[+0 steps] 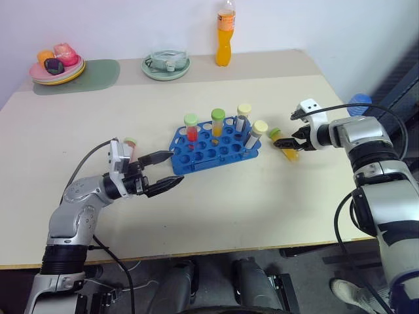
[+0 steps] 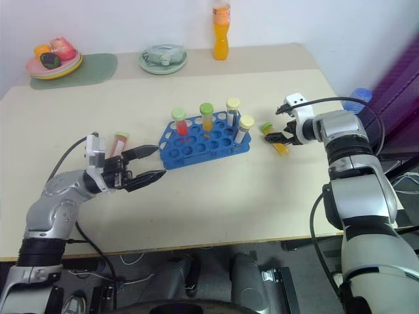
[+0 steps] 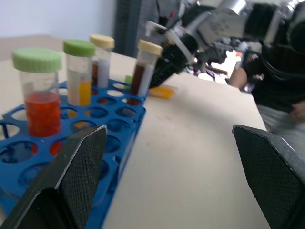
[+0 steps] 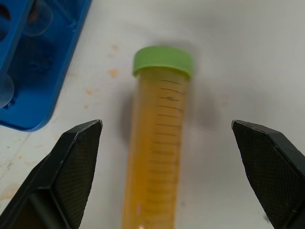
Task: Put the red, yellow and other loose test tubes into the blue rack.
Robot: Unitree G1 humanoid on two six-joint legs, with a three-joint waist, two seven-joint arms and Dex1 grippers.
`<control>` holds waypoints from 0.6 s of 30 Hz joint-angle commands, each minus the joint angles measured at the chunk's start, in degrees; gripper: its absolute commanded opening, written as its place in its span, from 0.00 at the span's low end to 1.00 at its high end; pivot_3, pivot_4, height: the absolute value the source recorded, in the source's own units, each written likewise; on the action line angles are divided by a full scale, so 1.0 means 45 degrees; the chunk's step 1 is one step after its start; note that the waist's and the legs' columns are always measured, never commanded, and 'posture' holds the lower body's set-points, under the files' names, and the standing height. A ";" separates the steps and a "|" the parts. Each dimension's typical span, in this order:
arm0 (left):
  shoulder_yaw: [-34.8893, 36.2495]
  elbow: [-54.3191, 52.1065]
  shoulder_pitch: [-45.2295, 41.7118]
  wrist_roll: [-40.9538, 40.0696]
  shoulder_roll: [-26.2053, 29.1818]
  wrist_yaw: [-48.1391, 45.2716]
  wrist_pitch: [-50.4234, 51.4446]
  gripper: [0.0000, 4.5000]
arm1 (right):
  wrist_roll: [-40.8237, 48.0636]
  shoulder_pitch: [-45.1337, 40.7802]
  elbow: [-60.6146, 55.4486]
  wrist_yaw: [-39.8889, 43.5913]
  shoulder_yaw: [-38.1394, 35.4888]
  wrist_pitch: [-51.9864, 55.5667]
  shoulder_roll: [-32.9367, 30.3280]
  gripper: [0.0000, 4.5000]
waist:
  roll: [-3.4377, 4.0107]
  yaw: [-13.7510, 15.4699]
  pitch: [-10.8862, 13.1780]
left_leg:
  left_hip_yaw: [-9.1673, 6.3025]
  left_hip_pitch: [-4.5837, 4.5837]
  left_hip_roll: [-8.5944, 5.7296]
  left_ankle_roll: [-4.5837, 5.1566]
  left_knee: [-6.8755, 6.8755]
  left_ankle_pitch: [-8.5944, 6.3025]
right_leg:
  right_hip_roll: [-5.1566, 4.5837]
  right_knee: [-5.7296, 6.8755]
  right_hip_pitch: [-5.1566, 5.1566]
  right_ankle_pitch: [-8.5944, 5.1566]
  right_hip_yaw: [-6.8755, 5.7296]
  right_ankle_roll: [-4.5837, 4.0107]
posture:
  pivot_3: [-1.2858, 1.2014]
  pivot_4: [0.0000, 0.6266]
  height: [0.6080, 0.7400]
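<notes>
From the left eye view, the blue rack (image 1: 215,145) is sitting mid-table and already holding four capped tubes upright: a red tube (image 1: 191,129), an orange-yellow one with a green cap (image 1: 218,123), and two pale-capped tubes (image 1: 243,116) along its far and right side. A yellow tube with a green cap (image 1: 285,146) is lying loose on the table just right of the rack, and the right gripper (image 1: 288,142) is hovering over it with its fingers spread and nothing between them. The left gripper (image 1: 163,171) is pointing sideways at the rack's near left corner, fingers wide apart and empty. Another tube with a pale green cap (image 1: 130,148) is standing or lying just behind that wrist; its pose is unclear.

From the right eye view, the same layout is showing, with the loose yellow tube apart from the rack.

In the left wrist view, the rack's many empty holes are facing the open fingers (image 3: 78,162).

In the right wrist view, the yellow tube is lying flat between the spread fingers (image 4: 71,162), not yet touched.

Judging by this, four tubes are placed; at least the yellow one, and likely the reddish one behind the left wrist, are remaining.
</notes>
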 commanded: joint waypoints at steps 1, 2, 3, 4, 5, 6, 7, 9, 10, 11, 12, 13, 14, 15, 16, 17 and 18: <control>-0.0217 -0.0535 0.0028 0.0210 0.0279 -0.0415 -0.0399 0.97 | -0.0442 -0.0640 0.0496 0.0056 -0.0097 -0.0562 0.0180 0.99 | 0.0006 0.0018 0.0004 | 0.0001 0.0000 -0.0001 0.0000 0.0000 0.0000 | 0.0000 0.0000 0.0000 0.0000 0.0000 0.0000 | 0.52 0.24 1.00; -0.0276 -0.0552 0.0020 0.0250 0.0349 -0.0494 -0.0442 0.97 | -0.0539 -0.0690 0.0624 0.0065 -0.0114 -0.0638 0.0254 0.99 | 0.0006 0.0024 0.0004 | 0.0000 0.0000 -0.0002 0.0000 0.0001 0.0000 | -0.0001 0.0000 -0.0002 0.0000 0.0000 0.0000 | 0.52 0.24 1.00; -0.0335 -0.0588 0.0012 0.0264 0.0406 -0.0576 -0.0468 0.97 | -0.0635 -0.0740 0.0771 0.0055 -0.0136 -0.0732 0.0325 0.99 | 0.0006 0.0019 0.0004 | -0.0001 0.0000 -0.0002 0.0000 0.0002 0.0000 | -0.0001 0.0000 -0.0002 0.0000 0.0000 0.0000 | 0.52 0.24 1.00; -0.0370 -0.0622 0.0016 0.0272 0.0434 -0.0620 -0.0483 0.97 | -0.0725 -0.0780 0.0903 0.0039 -0.0161 -0.0821 0.0384 0.99 | 0.0006 0.0014 0.0004 | -0.0001 0.0000 -0.0002 -0.0001 0.0003 0.0000 | -0.0001 0.0000 -0.0002 0.0000 0.0000 0.0000 | 0.52 0.24 1.00; -0.0381 -0.0656 0.0028 0.0269 0.0436 -0.0627 -0.0480 0.97 | -0.0800 -0.0809 0.1003 0.0039 -0.0192 -0.0892 0.0417 0.99 | 0.0006 0.0012 0.0004 | 0.0000 0.0000 -0.0002 -0.0001 0.0002 0.0000 | -0.0001 0.0001 -0.0002 0.0000 0.0000 0.0000 | 0.52 0.24 1.00; -0.0434 -0.0679 0.0047 0.0340 0.0493 -0.0716 -0.0541 0.97 | -0.0890 -0.0843 0.1124 -0.0009 -0.0206 -0.0983 0.0471 0.99 | 0.0007 0.0008 0.0004 | 0.0000 0.0000 -0.0002 -0.0001 0.0002 0.0000 | -0.0001 0.0001 -0.0003 0.0000 0.0000 0.0000 | 0.52 0.24 1.00; -0.0468 -0.0690 0.0061 0.0397 0.0534 -0.0780 -0.0587 0.97 | -0.0957 -0.0871 0.1216 -0.0040 -0.0221 -0.1049 0.0509 0.99 | 0.0007 0.0005 0.0004 | -0.0001 0.0000 -0.0002 -0.0001 0.0001 0.0000 | -0.0001 0.0001 -0.0003 0.0000 0.0000 0.0000 | 0.52 0.24 1.00; -0.0515 -0.0757 0.0125 0.0447 0.0582 -0.0849 -0.0655 0.97 | -0.1125 -0.0929 0.1387 -0.0084 -0.0211 -0.1199 0.0570 0.94 | 0.0007 -0.0013 0.0003 | -0.0001 0.0000 -0.0002 -0.0004 0.0001 0.0002 | 0.0001 0.0005 -0.0005 0.0000 0.0000 0.0000 | 0.52 0.24 1.00; -0.0540 -0.0771 0.0159 0.0467 0.0598 -0.0873 -0.0701 0.97 | -0.1238 -0.0952 0.1454 -0.0070 -0.0170 -0.1287 0.0591 0.87 | 0.0008 -0.0016 0.0004 | -0.0001 0.0000 -0.0002 -0.0004 0.0001 0.0002 | 0.0001 0.0005 -0.0006 0.0000 0.0000 0.0000 | 0.52 0.24 1.00; -0.0560 -0.0796 0.0197 0.0480 0.0612 -0.0886 -0.0738 0.97 | -0.1330 -0.0964 0.1500 -0.0050 -0.0151 -0.1353 0.0603 0.80 | 0.0010 -0.0014 0.0005 | -0.0001 0.0000 -0.0002 -0.0005 0.0001 0.0002 | 0.0001 0.0005 -0.0007 0.0000 0.0000 0.0000 | 0.52 0.24 1.00; -0.0583 -0.0833 0.0211 0.0488 0.0612 -0.0874 -0.0743 0.97 | -0.1452 -0.0969 0.1540 0.0010 -0.0093 -0.1444 0.0607 0.70 | 0.0011 -0.0013 0.0005 | -0.0001 0.0000 -0.0002 -0.0005 -0.0002 0.0002 | 0.0001 0.0006 -0.0010 0.0000 0.0001 0.0000 | 0.52 0.24 1.00; -0.0591 -0.0875 0.0229 0.0491 0.0607 -0.0858 -0.0739 0.97 | -0.1541 -0.0972 0.1574 0.0060 -0.0071 -0.1509 0.0609 0.60 | 0.0011 -0.0015 0.0005 | -0.0001 0.0000 -0.0001 -0.0006 -0.0004 0.0003 | 0.0003 0.0007 -0.0012 0.0000 0.0000 0.0000 | 0.52 0.24 1.00; -0.0616 -0.0914 0.0228 0.0498 0.0593 -0.0837 -0.0721 0.97 | -0.1702 -0.0949 0.1586 0.0219 0.0050 -0.1622 0.0588 0.47 | 0.0011 -0.0015 0.0005 | -0.0001 0.0000 -0.0001 -0.0007 -0.0005 0.0003 | 0.0003 0.0008 -0.0013 0.0000 0.0001 0.0000 | 0.52 0.24 1.00; -0.0639 -0.0948 0.0223 0.0509 0.0575 -0.0817 -0.0705 0.97 | -0.1854 -0.0924 0.1590 0.0379 0.0158 -0.1703 0.0563 0.36 | 0.0011 -0.0011 0.0006 | 0.0000 0.0000 -0.0001 -0.0007 -0.0005 0.0003 | 0.0003 0.0008 -0.0013 0.0000 0.0001 -0.0001 | 0.52 0.24 1.00; -0.0660 -0.0984 0.0206 0.0494 0.0545 -0.0787 -0.0665 0.97 | -0.2016 -0.0889 0.1570 0.0566 0.0269 -0.1786 0.0515 0.24 | 0.0011 -0.0012 0.0005 | 0.0000 0.0000 -0.0002 -0.0006 -0.0004 0.0003 | 0.0002 0.0008 -0.0012 0.0000 0.0001 0.0000 | 0.52 0.24 1.00; -0.0674 -0.1016 0.0188 0.0460 0.0512 -0.0753 -0.0619 0.97 | -0.2174 -0.0853 0.1538 0.0747 0.0382 -0.1870 0.0456 0.18 | 0.0011 -0.0012 0.0005 | -0.0001 0.0000 -0.0002 -0.0006 -0.0003 0.0003 | 0.0002 0.0007 -0.0012 0.0000 0.0000 0.0000 | 0.52 0.24 1.00; -0.0687 -0.1032 0.0154 0.0437 0.0483 -0.0705 -0.0578 0.97 | -0.2318 -0.0810 0.1491 0.0858 0.0471 -0.1987 0.0373 0.18 | 0.0011 -0.0011 0.0005 | -0.0001 0.0000 -0.0002 -0.0006 -0.0003 0.0003 | 0.0003 0.0007 -0.0012 0.0000 0.0001 0.0000 | 0.52 0.24 1.00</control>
